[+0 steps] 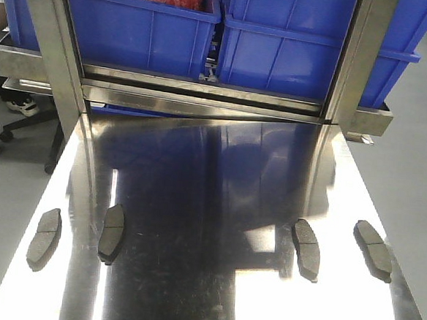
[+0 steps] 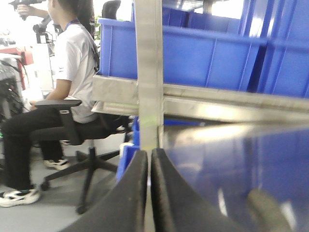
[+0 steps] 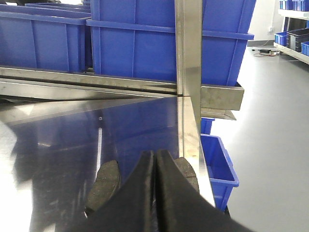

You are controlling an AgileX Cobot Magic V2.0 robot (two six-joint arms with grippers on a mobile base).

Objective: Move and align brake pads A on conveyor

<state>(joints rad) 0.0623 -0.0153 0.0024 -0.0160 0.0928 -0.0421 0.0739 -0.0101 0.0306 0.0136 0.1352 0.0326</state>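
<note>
On the shiny steel tabletop (image 1: 190, 290), 4 brake pads (image 1: 112, 233) lie in a row, 2 left and 2 right, their long axes running away from the robot. Blue bins (image 1: 142, 23) fill the rack behind. Only the left wrist view shows a seated person (image 2: 72, 72). The left gripper (image 2: 148, 193) and right gripper (image 3: 155, 193) are pressed closed and empty.

Shiny reflective steel tabletop (image 1: 203, 306), lying flat on it in a loose row, outer left brake pad (image 1: 44, 238) near the left edge, inner left brake pad (image 1: 112, 233) near it, inner right brake pad (image 1: 305, 248), outer right brake pad (image 1: 373, 249) near the right edge, the two pairs well apart.
</note>
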